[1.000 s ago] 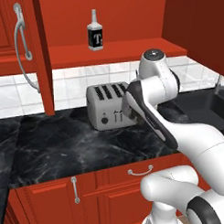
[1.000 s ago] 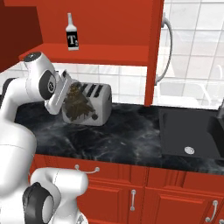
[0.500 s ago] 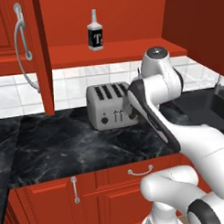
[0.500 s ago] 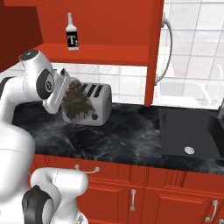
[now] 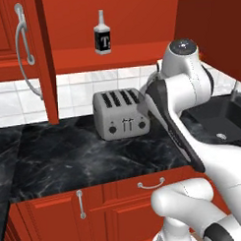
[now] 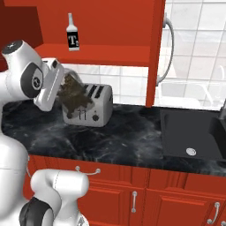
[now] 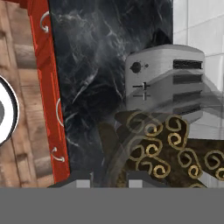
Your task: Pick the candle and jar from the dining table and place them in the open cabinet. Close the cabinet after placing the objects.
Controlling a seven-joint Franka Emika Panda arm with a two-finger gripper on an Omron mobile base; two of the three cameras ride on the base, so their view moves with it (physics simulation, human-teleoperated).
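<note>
One jar (image 6: 73,92) in hand: clear glass, dark olive-brown contents with curled shapes, clamped between my jaws and carried tilted just in front of the toaster (image 5: 121,113), above the marble counter (image 5: 84,158). My gripper (image 6: 62,86) sits at the jar's upper end, so the load hangs forward of the hand. One red wall cabinet (image 5: 41,56) stands open above, its inner shelf (image 6: 106,54) bare except for one slim bottle (image 5: 103,39) near its far end. Candle: I cannot say where it is. Step in hand, as I judge it, is lifting the jar to the shelf. To do it well I would raise clear of the toaster top first, bring the jar upright before it passes the shelf edge, enter between the bottle and the open door (image 6: 155,48), and set the base flat and well back so the door can shut. Risk: clipping the shelf lip or nudging the bottle. Legible writing: a white letter "T" on the bottle's black label; smaller marks below it are too small to read. Toaster front carries a dial and levers, no readable brand.
</note>
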